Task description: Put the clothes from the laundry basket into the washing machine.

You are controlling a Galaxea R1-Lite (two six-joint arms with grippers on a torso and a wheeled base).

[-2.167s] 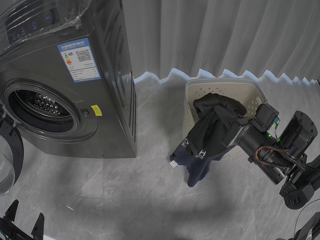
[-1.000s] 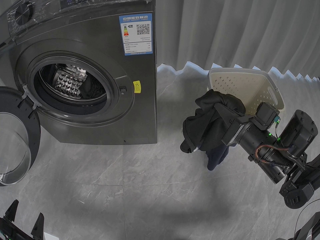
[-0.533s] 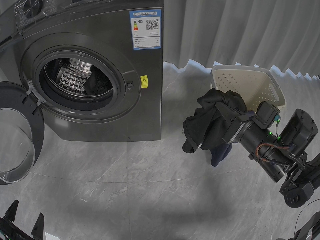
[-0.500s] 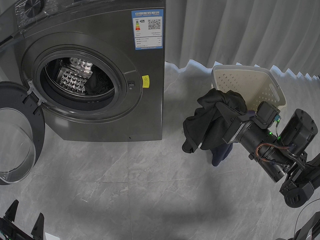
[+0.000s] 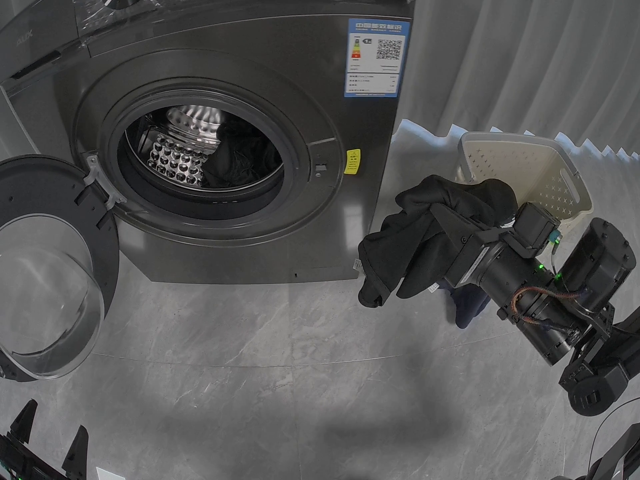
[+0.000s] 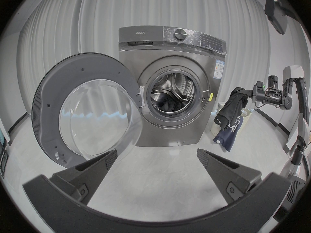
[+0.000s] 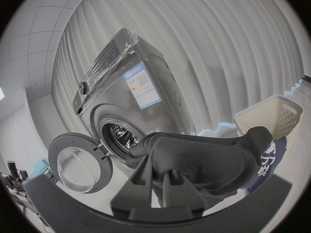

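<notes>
Here, clothes (image 5: 413, 248), long axis vertical, hem floorward, between pinched jaws of right gripper (image 7: 157, 175); left gripper (image 6: 155, 152) agape, empty.

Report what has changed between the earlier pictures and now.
The camera has swung toward the washing machine, so the whole head view shifted and its front shows more squarely. The dark clothes in the right gripper have come away from the laundry basket toward the machine. Unchanged: right gripper shut on the clothes, left gripper open and low, door open.
</notes>
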